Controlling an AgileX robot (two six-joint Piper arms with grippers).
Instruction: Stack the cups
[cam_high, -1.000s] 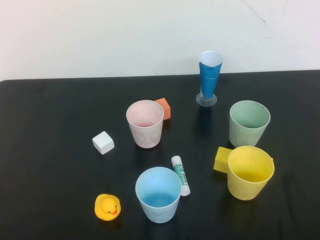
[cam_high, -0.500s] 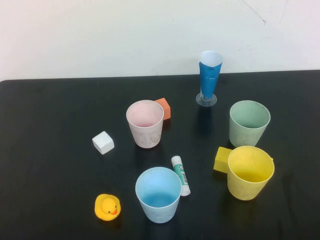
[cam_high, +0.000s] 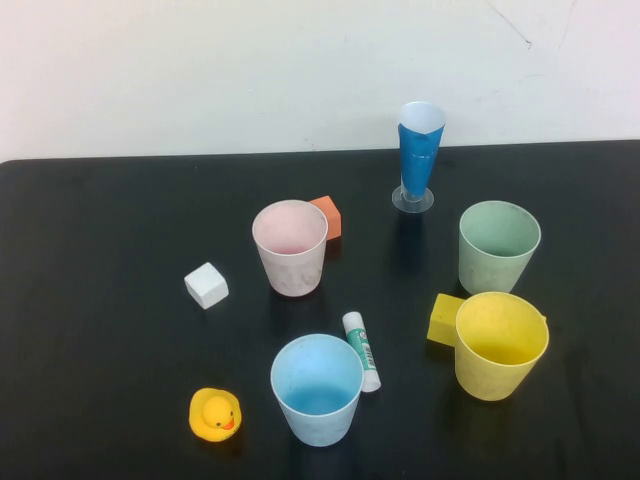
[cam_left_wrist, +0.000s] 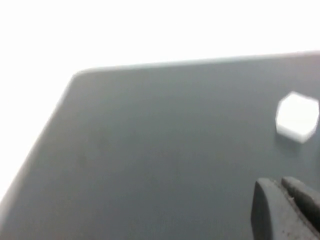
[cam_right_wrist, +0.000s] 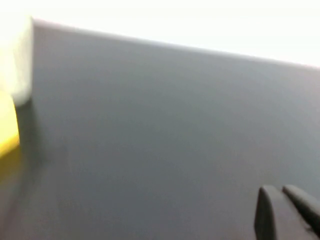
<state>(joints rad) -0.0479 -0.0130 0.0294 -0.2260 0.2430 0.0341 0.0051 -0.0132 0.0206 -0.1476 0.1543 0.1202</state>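
Four cups stand upright and apart on the black table (cam_high: 100, 230) in the high view: pink (cam_high: 290, 247) in the middle, light blue (cam_high: 316, 388) at the front, pale green (cam_high: 498, 245) at the right and yellow (cam_high: 499, 344) in front of the green one. Neither arm shows in the high view. In the left wrist view my left gripper (cam_left_wrist: 279, 184) is shut and empty above bare table, short of a white cube (cam_left_wrist: 297, 116). In the right wrist view my right gripper (cam_right_wrist: 279, 190) is shut and empty over bare table, with a yellow shape (cam_right_wrist: 7, 125) at the picture's edge.
Among the cups lie an orange cube (cam_high: 326, 216), a white cube (cam_high: 206, 285), a yellow block (cam_high: 444, 318) touching the yellow cup, a glue stick (cam_high: 361, 350) and a rubber duck (cam_high: 215, 414). A tall blue cone cup (cam_high: 419, 155) stands at the back near the wall.
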